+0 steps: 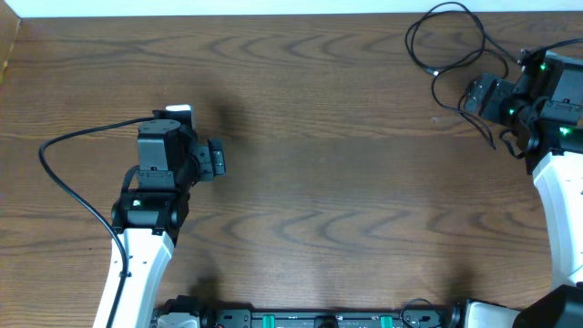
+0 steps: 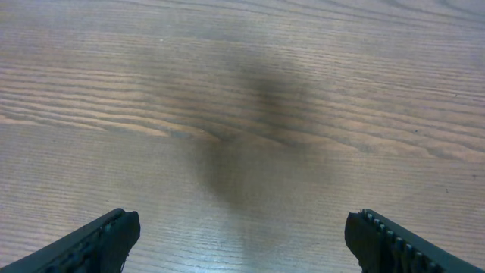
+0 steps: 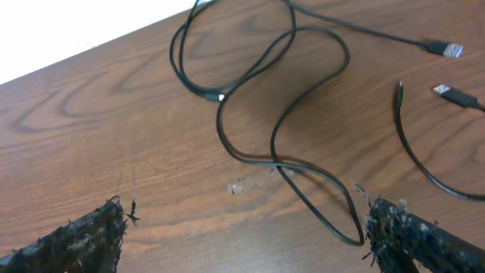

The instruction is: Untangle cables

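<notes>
Cables [image 1: 409,38] lie bunched at the far right corner of the bench [image 1: 328,182], close under my right arm [image 1: 557,196]. That is why I have that arm reaching over there, while the left arm [image 1: 137,260] hovers above bare wood well apart from them. The right jaws are spread wide and hold nothing. Through that wrist camera, the long black cord [image 3: 218,121] loops and crosses itself just ahead of the tips, and its nearest bend lies close to one of them. Its USB plug [image 3: 447,49] points off toward the edge. A second black cord [image 3: 405,148] with a small plug [image 3: 455,96] curves away beside it, and I'd judge it already free of the loops. I cannot tell from here whether the crossed loops are one cord doubled over or two. The left jaws are also wide open and empty, with only wood grain and shadow beneath them. I'd keep them open so they can pin one end once the right jaws pinch near the crossing and draw it toward the open middle.
</notes>
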